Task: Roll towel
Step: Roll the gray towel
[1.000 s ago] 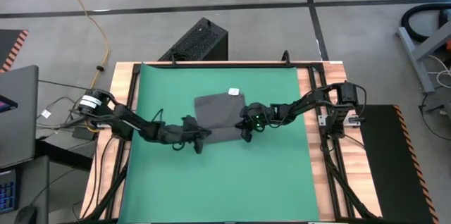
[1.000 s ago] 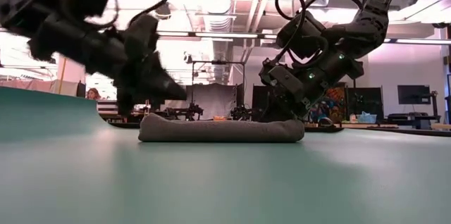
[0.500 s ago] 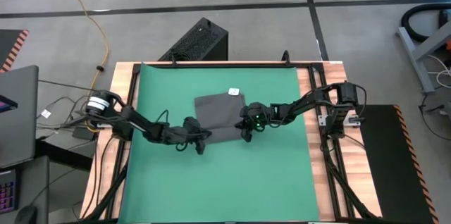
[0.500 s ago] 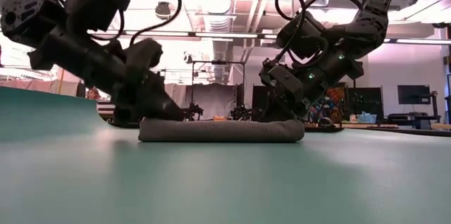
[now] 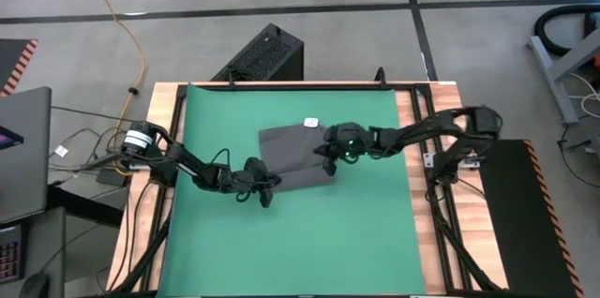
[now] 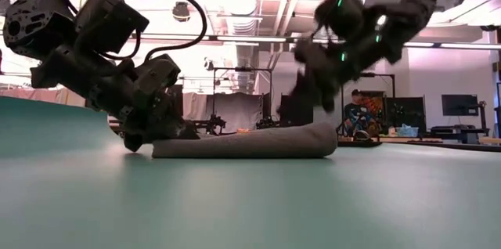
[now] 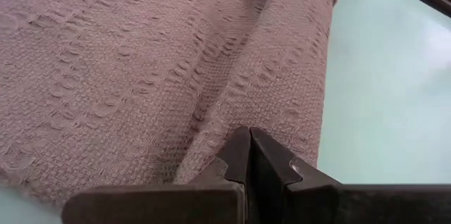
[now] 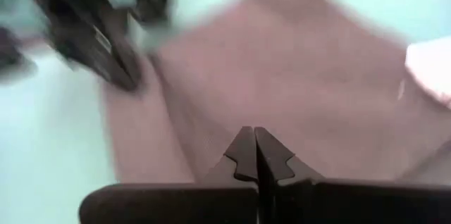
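The dark grey towel point(image 5: 295, 153) lies on the green mat point(image 5: 225, 111). Its near edge is rolled into a low roll point(image 6: 243, 143); the flat part reaches toward the far edge, with the white tag point(image 5: 311, 122) there. My left gripper point(image 5: 268, 189) is shut at the roll's left end point(image 6: 160, 146). My right gripper point(image 5: 328, 159) is shut and lifted above the towel's right part point(image 6: 301, 104); no cloth shows between its fingers point(image 8: 255, 150). My left gripper rests its shut fingertips point(image 7: 250, 146) on the left end of the roll point(image 7: 271, 104). It comes slanting down from the table's left and points along the roll. No cloth shows between the fingers. The roll lies on the mat.
The green mat covers most of the table, with bare room on all sides of the towel. The table's wooden rails point(image 5: 412, 111) run along its left and right edges. A person point(image 6: 356, 96) shows in the room far behind the table.
My right gripper has gone up off the roll's right end and a little toward the far edge. My left gripper has gone down and toward the roll's left end. The roll stays on the mat.
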